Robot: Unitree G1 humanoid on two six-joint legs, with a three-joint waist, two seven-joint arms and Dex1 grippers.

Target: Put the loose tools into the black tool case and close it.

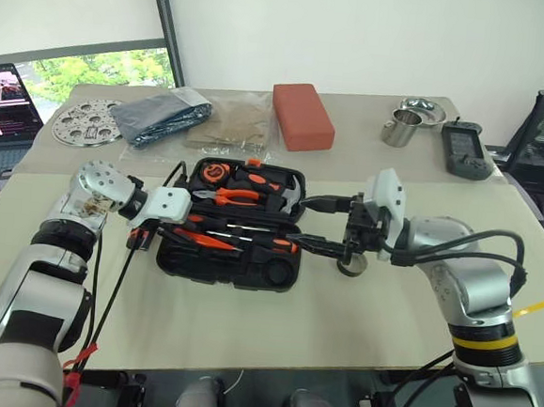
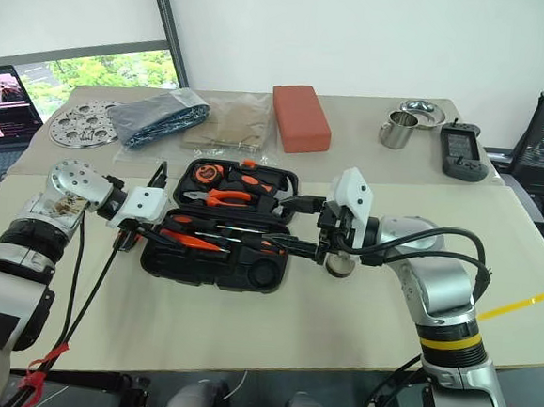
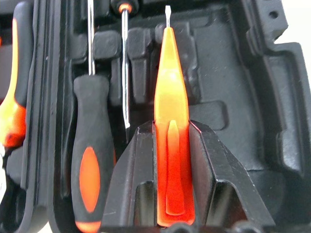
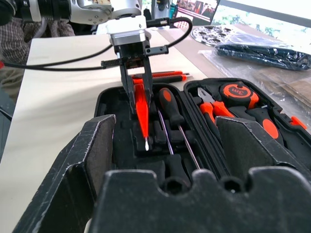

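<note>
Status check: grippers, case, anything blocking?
Left gripper shut on thin orange screwdriver, over open tool case. Right gripper open, empty. Nothing blocking.

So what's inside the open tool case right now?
Inside the tool case: pliers, tape measure, an orange-and-black screwdriver. The left pincer holds the thin orange screwdriver over a slot; what lies under it is hidden.

Bare bench (image 1: 272, 326) is lying open along the near edge in front of the black tool case (image 1: 234, 271). The left hand (image 4: 138, 104) and right hand (image 1: 322, 224) are crowding the case's two ends.
</note>
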